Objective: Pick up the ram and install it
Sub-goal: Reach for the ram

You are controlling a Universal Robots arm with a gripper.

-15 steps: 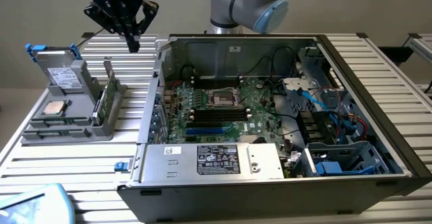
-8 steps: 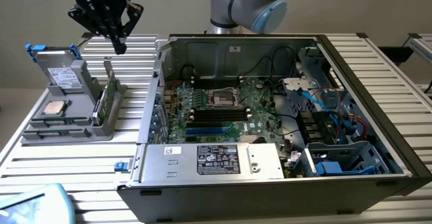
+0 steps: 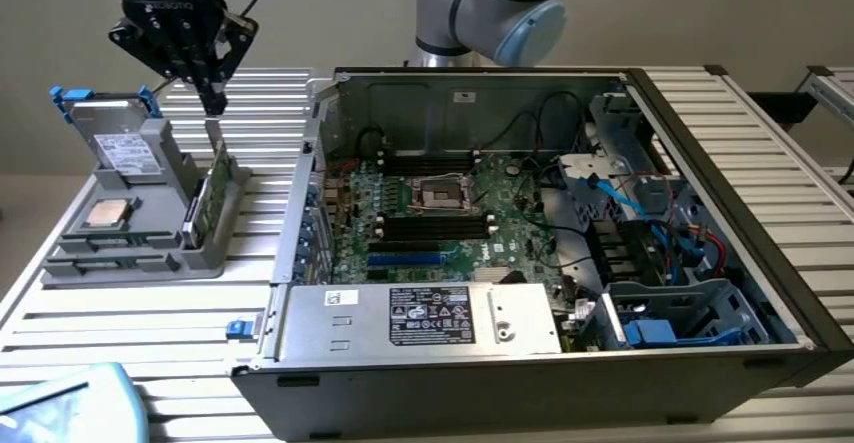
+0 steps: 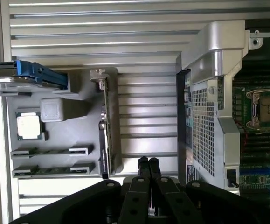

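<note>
Pincer [image 3: 211, 101]: closed on nothing, hovering over the tray [image 4: 69, 133] edge.
Ram [image 4: 51, 151]: slotted in tray (presumably held steady for grasping), untouched.

The arm [image 3: 487, 3] runs out past the exterior view's top edge. A pale blue object [image 3: 67, 403] in the corner is cropped; it could be a lid, but I can't tell. The ram [image 3: 200, 203] stands edge-on in its tray [image 3: 134, 263], with its lower edge sunk in the slot. The power supply label [image 3: 430, 315] is too small to read. In the wrist view, the hand [image 4: 148, 162] is cropped behind its fingers, and the motherboard [image 4: 260, 154] runs off the edge.
</note>
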